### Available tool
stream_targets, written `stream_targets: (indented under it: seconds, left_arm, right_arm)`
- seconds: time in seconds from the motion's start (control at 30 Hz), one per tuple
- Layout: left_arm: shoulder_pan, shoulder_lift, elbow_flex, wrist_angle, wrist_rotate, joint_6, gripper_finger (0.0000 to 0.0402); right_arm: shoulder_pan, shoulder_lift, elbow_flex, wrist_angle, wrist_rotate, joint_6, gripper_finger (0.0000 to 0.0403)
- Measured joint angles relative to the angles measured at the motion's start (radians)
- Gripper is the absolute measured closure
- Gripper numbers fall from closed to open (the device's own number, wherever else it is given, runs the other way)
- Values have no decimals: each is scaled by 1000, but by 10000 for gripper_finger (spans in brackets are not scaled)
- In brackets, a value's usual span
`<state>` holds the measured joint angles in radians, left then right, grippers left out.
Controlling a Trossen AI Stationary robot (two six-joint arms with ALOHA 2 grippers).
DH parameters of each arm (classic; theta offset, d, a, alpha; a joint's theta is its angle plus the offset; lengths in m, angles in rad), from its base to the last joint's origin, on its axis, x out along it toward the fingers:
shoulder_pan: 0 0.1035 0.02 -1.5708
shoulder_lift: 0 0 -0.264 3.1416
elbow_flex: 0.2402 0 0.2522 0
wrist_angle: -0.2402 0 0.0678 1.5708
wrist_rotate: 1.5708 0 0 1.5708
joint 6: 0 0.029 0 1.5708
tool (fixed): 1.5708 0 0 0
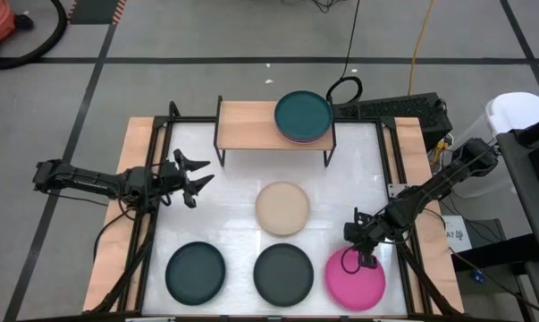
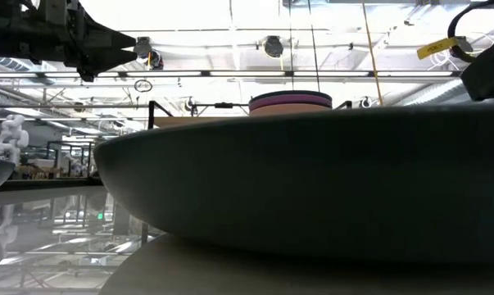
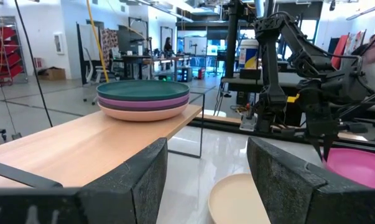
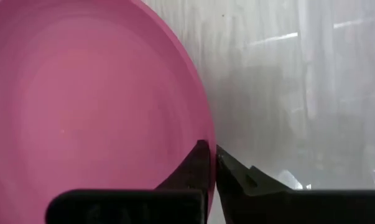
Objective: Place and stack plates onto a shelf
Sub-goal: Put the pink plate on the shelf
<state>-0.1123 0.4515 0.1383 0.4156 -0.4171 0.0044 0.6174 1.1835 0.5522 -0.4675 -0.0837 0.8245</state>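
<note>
The light-wood shelf [image 1: 251,125] stands at the table's far side. On its right half sits a stack of plates [image 1: 303,116] with a teal one on top, also seen in the left wrist view [image 3: 143,98]. On the table lie a beige plate [image 1: 282,207], a dark teal plate [image 1: 196,273], a dark grey plate [image 1: 283,275] and a magenta plate [image 1: 355,278]. My left gripper [image 1: 197,177] hovers open over the table's left side, pointing level toward the right. My right gripper [image 1: 363,259] is down at the magenta plate's far rim, shut on it. My right gripper [image 4: 212,152] pinches the magenta plate's rim [image 4: 207,127] on its far side, one finger [image 4: 198,163] inside the plate and one [image 4: 237,174] outside. The fingers come from above, pointing down. In the high view the plate lies flat on the table.
The shelf's left half [image 3: 81,146] is bare wood. The dark grey plate [image 2: 312,180] fills the low view's foreground. Wooden side rails [image 1: 135,179] run along the table's left and right edges. Cables and a dark box [image 1: 390,109] lie behind the shelf.
</note>
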Motion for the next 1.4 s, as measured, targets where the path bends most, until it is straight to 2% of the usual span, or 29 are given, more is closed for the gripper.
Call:
stream_targets:
  seconds: [0.23, 0.47, 0.53, 0.7, 0.9, 1.03, 1.17, 1.3, 1.4]
  left_arm:
    - [0, 0, 0, 0, 0, -14, 176]
    - [0, 0, 0, 7, 0, -14, 176]
    - [0, 0, 0, 8, 0, -14, 176]
    - [0, 0, 0, 24, -1, -14, 176]
    - [0, -1, 0, 112, -1, -20, 176]
    - [0, -2, 0, 130, -1, -39, 176]
    - [0, -2, 0, 129, -2, -44, 176]
    - [0, -2, 0, 130, -7, -45, 176]
    - [0, -2, 0, 130, -21, -31, 176]
  right_arm:
    - [-27, 1, 91, -49, 18, -44, 402]
    - [-69, 1, 271, -182, 110, -98, 402]
    - [-83, 1, 323, -179, 157, -150, 402]
    - [-152, 1, 425, -105, 358, -267, 402]
    - [-317, 0, 471, 53, 479, -409, 402]
    - [-480, 6, 471, 238, 477, -505, 403]
    - [-661, 36, 471, 460, 458, -520, 403]
    - [-852, 103, 472, 690, 326, -515, 403]
    - [-983, 170, 472, 808, 224, -435, 403]
